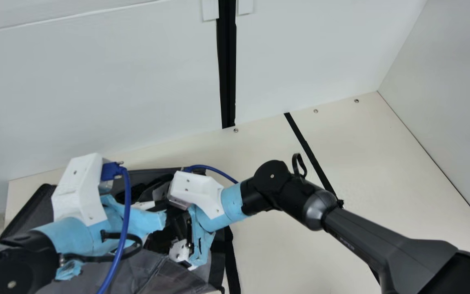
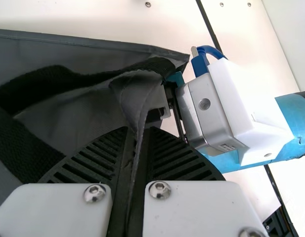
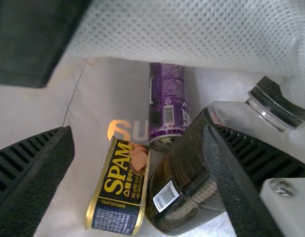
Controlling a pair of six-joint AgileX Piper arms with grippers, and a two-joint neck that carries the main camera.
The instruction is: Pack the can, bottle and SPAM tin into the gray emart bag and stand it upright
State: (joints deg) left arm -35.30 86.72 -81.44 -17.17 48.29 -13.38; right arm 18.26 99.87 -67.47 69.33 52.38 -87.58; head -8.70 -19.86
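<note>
Gray emart bag (image 2: 68, 108), edge pinched by the left gripper (image 2: 139, 132), needs steady tension; the right gripper (image 3: 139, 132), fingers apart, should avoid knocking the bottle (image 3: 186, 180).

Okay, so my count: one can (image 3: 168, 98), one bottle (image 3: 184, 190) and one SPAM tin (image 3: 121, 185), so three items, all inside one gray emart bag (image 1: 147, 271). Rig-wise it's two arms, so one left hand (image 1: 149, 219) plus one right hand (image 1: 199, 245), and I get two blue cables (image 1: 125, 212) in the main view. Oh, and one bench (image 1: 280, 245), with three screws (image 1: 315, 111) along its back edge and one black strip (image 1: 308, 147) across it.
</note>
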